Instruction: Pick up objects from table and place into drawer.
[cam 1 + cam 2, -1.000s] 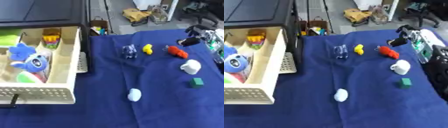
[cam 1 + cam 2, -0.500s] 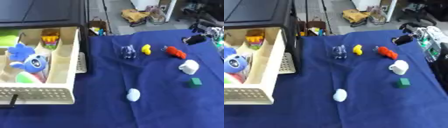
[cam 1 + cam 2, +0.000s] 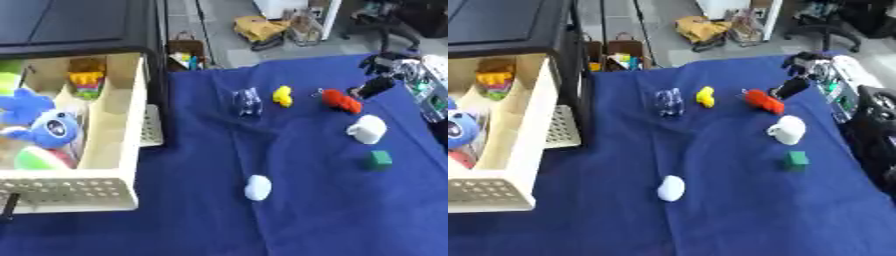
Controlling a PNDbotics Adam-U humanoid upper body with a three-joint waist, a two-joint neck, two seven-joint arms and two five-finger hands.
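Note:
On the blue cloth lie a clear bluish toy [image 3: 248, 101], a yellow toy [image 3: 283, 95], a red toy [image 3: 341, 101], a white cup [image 3: 367, 129], a green cube [image 3: 379, 159] and a white egg-shaped thing [image 3: 257, 187]. My right hand [image 3: 378, 82] comes in from the upper right. It is open and holds nothing, with one black finger reaching down just right of the red toy. The open cream drawer [image 3: 116, 145] at the left holds a blue plush [image 3: 44, 125], a green ball [image 3: 33, 159] and a yellow-and-pink toy [image 3: 86, 80]. The left hand does not show.
A black cabinet top [image 3: 79, 25] sits over the drawer. Beyond the table's far edge, bags and boxes [image 3: 254, 30] stand on the floor. My right arm's housing [image 3: 868, 105] runs along the table's right edge.
The right hand has hovered by the red toy, ending slightly nearer to it. The whole picture has shifted a little. No toy has moved.

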